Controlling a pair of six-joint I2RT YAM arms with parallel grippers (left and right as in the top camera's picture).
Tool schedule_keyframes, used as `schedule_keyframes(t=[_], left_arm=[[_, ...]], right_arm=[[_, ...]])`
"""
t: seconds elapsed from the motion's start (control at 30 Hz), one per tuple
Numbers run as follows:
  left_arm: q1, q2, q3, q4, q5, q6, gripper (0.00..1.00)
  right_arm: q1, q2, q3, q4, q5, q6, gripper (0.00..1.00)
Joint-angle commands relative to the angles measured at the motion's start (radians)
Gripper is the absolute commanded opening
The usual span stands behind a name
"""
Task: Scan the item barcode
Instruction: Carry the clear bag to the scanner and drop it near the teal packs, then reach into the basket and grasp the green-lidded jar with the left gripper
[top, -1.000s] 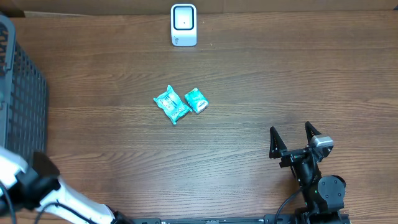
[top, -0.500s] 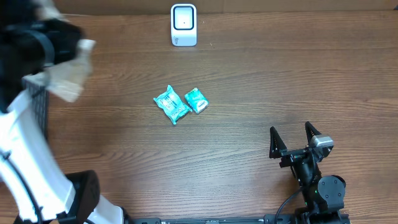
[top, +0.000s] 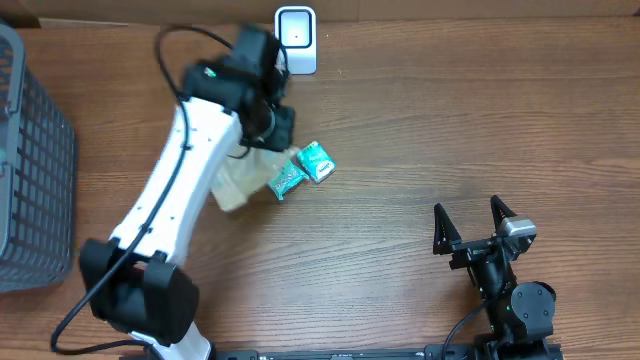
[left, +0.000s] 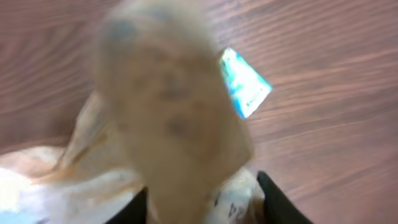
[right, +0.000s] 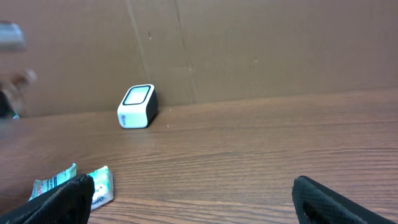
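**Overhead view.** Change noted: a second ago the left arm sat low at the near left corner. Half a second ago it was up beside the basket (top: 30, 150) with a pale packet. Now it has swung across the desk (top: 450, 110), and the left hand (top: 268, 128) is over the middle, near the scanner (top: 296, 40) but not at it. The pale packet (top: 235, 182) trails below the hand on the near side, smeared by motion and overlapping one of the teal packets (top: 316, 160). My reading is that the item has been fetched from the basket side and brought over the middle of the desk, beside the teal packets. The right hand (top: 467, 208) is parked at the near right as before, fingers spread wide and nothing between them.

**Left wrist view.** The pale packet fills the frame, badly blurred, and lies between the two dark fingers at the bottom edge. I cannot tell whether the hand is clamped on it or letting it go. One teal packet shows on the desk beyond it.

**Right wrist view.** The scanner stands at the far edge against the cardboard wall. The teal packets lie at the near left, well apart from it. The left arm is only a blur at the left margin, and I cannot make out the pale packet from here.
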Motion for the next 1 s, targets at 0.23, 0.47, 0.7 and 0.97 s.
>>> schedule_keyframes(t=[0.23,0.47,0.7,0.97], left_arm=[[-0.015,-0.002,-0.291,0.252,0.062,-0.017,1.00],[0.017,-0.044,-0.116,0.150,0.034,-0.017,0.99],[0.213,-0.130,0.282,-0.113,-0.025,-0.017,1.00],[0.712,-0.169,0.464,-0.208,-0.071,-0.069,1.00]], right_arm=[[-0.003,-0.010,-0.010,0.002,0.007,0.003,1.00],[-0.003,-0.010,-0.010,0.002,0.007,0.003,1.00],[-0.003,-0.010,-0.010,0.002,0.007,0.003,1.00],[-0.003,-0.010,-0.010,0.002,0.007,0.003,1.00]])
